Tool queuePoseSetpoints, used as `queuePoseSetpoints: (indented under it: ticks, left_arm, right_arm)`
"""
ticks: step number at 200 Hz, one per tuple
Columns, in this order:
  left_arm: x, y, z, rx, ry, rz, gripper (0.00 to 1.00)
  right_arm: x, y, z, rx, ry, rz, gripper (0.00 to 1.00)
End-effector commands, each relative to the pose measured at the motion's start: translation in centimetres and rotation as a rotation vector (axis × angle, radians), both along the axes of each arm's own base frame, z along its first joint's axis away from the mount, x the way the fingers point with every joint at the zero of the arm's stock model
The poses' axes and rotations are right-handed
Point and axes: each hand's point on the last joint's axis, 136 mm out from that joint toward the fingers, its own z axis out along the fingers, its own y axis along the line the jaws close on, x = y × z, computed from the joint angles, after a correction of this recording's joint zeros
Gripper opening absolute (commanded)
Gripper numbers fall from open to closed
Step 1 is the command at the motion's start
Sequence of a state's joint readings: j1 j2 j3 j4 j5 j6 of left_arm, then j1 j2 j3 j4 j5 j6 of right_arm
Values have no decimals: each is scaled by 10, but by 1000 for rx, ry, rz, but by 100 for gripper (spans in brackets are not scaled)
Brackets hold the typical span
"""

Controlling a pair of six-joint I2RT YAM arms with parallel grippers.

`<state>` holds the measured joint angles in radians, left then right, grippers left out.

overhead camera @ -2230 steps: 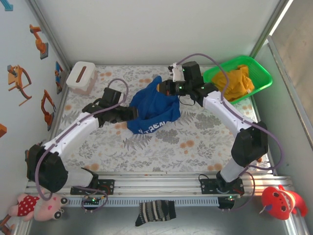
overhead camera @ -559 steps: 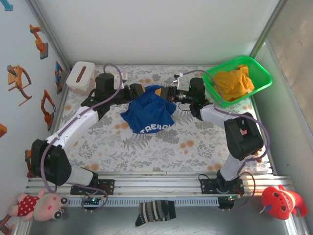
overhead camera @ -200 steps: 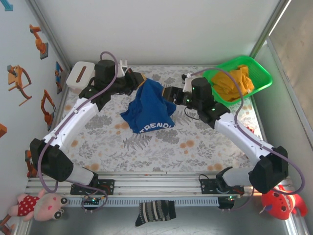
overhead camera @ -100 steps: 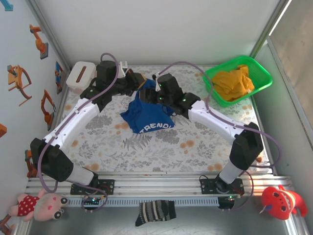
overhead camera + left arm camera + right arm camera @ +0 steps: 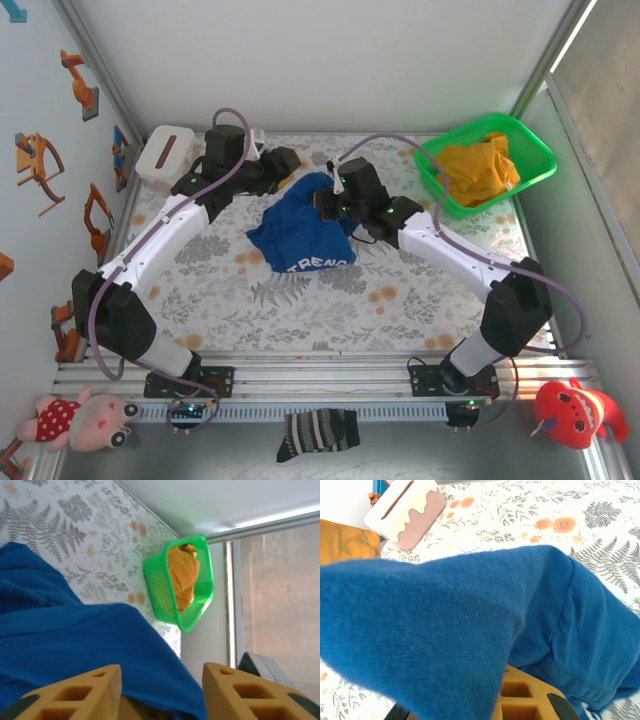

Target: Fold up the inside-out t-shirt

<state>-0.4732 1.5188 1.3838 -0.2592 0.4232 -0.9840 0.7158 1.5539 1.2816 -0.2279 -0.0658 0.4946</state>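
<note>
A royal-blue shirt lay bunched in a soft heap at the far middle of a bench covered in a grey fern-and-flower print. Its far edge rose into a peak, and white lettering showed along the near hem. The heap's long axis ran from that peak toward the near left.

The right tool was at the peak, closed, and seemed to pinch a fold of shirt. In its wrist view, matte knit cloth with a stitched seam draped over one orange finger.

The left tool sat just beside the peak on its far-left side, so the shirt lay to its near right. Its blocky orange fingers stood moderately apart, with blue cloth slack in the gap, not gripped. I judged the right arm the nearer one for the next pull.

A green mesh basket holding a crumpled orange garment sat at the far right, well apart. A white box sat at the far left.
</note>
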Motion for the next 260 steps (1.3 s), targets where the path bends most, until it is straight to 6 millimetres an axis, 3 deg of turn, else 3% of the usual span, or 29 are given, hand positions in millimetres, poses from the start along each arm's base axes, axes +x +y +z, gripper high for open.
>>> queuePoseSetpoints:
  ticks: [1,33,69,123,189,203,208,231,246,260]
  left_arm:
    - [3,16,2,105,-110,-27,59]
    - [-14,28,-39,270,-173,-78,67]
    - [-30,24,-77,445,-270,-174,69]
    - [-17,-2,-85,496,-374,-298,71]
    - [-14,-43,-94,421,-417,-475,73]
    - [-13,-55,-94,373,-413,-509,65]
    - [-12,-59,-92,352,-415,-519,58]
    - [-9,-69,-83,278,-403,-536,1]
    - [-6,-63,-70,253,-400,-499,0]
    - [0,-45,-54,233,-395,-416,0]
  right_arm:
    - [-12,-7,5,19,-16,103,0]
    - [-20,-15,-2,43,8,172,0]
    - [-26,-17,-4,72,23,204,0]
    - [-29,-16,-6,85,40,217,0]
    - [-28,-16,-1,95,35,218,0]
    - [-27,-17,-2,92,35,214,0]
    - [-27,-18,-1,92,34,213,0]
    - [-25,-24,1,92,31,199,0]
    - [-23,-31,-1,90,35,181,0]
    - [-20,-38,-5,86,41,164,0]
